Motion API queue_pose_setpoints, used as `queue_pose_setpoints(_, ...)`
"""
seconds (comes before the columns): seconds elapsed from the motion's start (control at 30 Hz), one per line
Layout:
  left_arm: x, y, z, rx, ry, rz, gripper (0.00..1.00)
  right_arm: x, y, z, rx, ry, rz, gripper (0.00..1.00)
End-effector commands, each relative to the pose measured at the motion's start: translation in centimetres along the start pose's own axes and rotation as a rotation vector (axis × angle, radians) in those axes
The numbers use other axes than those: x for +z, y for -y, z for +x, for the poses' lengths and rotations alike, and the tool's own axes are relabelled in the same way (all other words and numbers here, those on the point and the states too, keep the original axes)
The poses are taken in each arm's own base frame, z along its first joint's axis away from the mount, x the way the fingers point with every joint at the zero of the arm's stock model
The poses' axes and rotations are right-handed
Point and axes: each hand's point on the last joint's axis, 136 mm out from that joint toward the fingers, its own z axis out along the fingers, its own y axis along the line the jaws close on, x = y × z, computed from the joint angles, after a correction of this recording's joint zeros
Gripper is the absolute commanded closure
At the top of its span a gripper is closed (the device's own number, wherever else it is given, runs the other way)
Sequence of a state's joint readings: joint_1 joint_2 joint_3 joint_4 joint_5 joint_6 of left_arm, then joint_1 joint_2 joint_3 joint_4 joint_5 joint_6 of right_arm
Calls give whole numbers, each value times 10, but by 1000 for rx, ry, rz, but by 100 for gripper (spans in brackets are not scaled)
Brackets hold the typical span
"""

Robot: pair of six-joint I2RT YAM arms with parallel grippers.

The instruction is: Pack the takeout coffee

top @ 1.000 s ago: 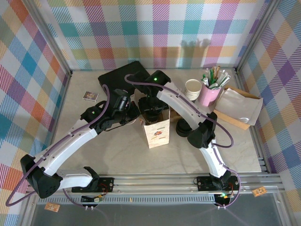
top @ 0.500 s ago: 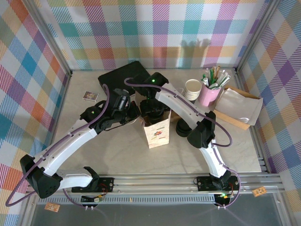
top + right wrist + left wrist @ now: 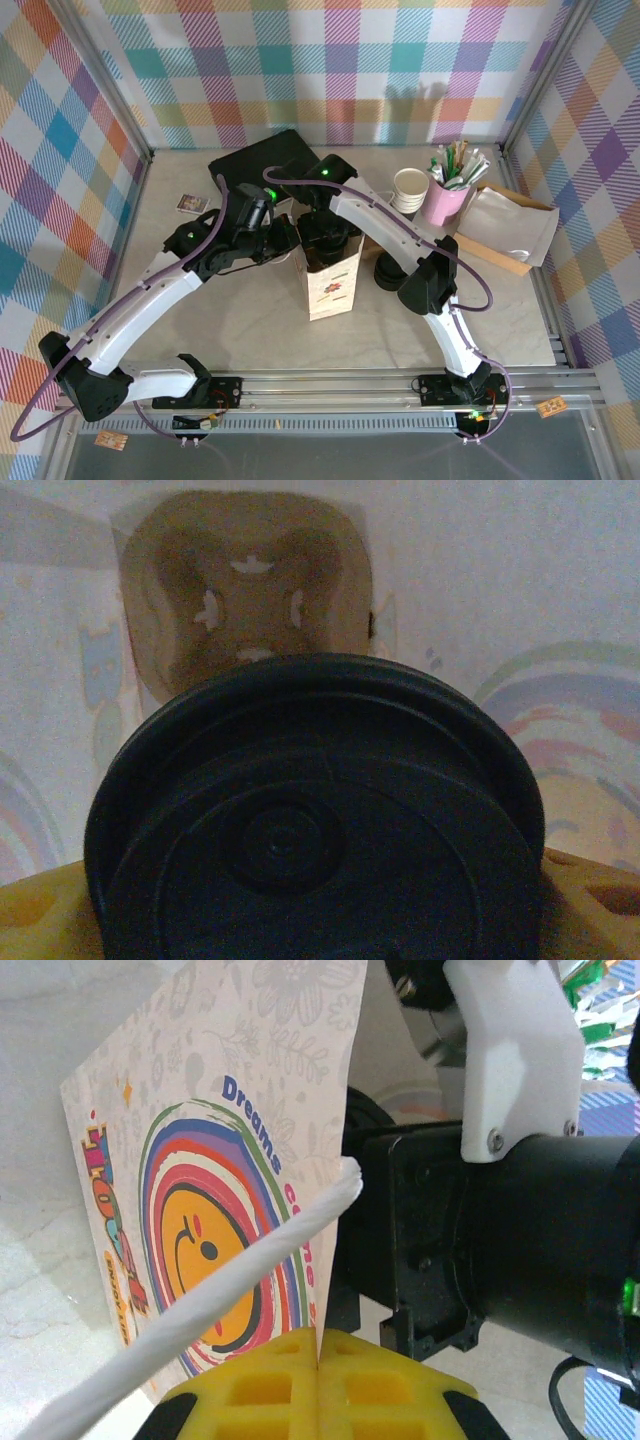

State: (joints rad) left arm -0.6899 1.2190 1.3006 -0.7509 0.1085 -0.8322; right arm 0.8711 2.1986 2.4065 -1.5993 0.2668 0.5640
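From the top external view, a printed paper bag stands upright in the middle of the table. The left gripper is at the bag's upper left edge. The right gripper reaches down into the bag's open mouth from behind, so the takeout coffee is hidden there. A low stack of black lids sits just right of the bag. A pink cup of sticks and a stack of white cups stand farther back on the bag's right.

In the left wrist view, the left gripper has its yellow fingers pressed flat together. They pinch the bag's paper edge; the white twisted handle runs slanting across the smiley-face print on the bag's side. The right arm's black wrist is close against the bag's far edge.

The right wrist view looks down the inside of the bag. The takeout coffee is inside it, its black lid facing the camera. The cup is upright, with its long axis running straight down toward the brown cup holder at the bottom of the bag. The cup body is hidden under the lid. The right gripper has its yellow fingers spread wide, one on each side of the lid, clasping the cup between them.
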Motion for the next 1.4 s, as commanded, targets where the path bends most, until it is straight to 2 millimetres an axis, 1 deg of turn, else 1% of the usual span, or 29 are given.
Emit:
queue_pose_setpoints(0.0,-13,5,12,-2,-69,49,100,-3,-10,2,-17,-2,-38,55)
queue_pose_setpoints(0.13,-11,-4,19,-18,-89,52,100,-12,-12,5,-34,13,-59,55)
queue_pose_setpoints(0.2,-5,-7,25,-10,-107,64,100,-13,-13,7,-39,7,-64,55)
queue_pose_setpoints(0.27,-1,-7,25,4,-102,80,100,-12,-11,7,-44,7,-54,55)
queue_pose_setpoints(0.4,1,-7,25,94,-98,87,100,-11,-11,3,-68,31,-49,55)
queue_pose_setpoints(0.57,4,-19,32,217,-113,57,100,-6,-9,5,-98,40,-46,55)
queue_pose_setpoints(0.73,1,-19,35,314,-86,100,100,-5,-8,10,-130,64,-66,55)
queue_pose_setpoints(0.9,-5,-23,40,353,-84,103,100,-5,-10,19,-160,63,-88,54)
queue_pose_setpoints(1.03,-6,-20,38,388,-81,78,100,-8,-13,25,-182,60,-102,54)
queue_pose_setpoints(1.17,-2,-19,32,412,-74,12,100,-7,-20,25,-199,58,-127,54)
queue_pose_setpoints(1.37,2,-22,29,431,-24,-59,100,3,-13,20,-183,28,-47,54)
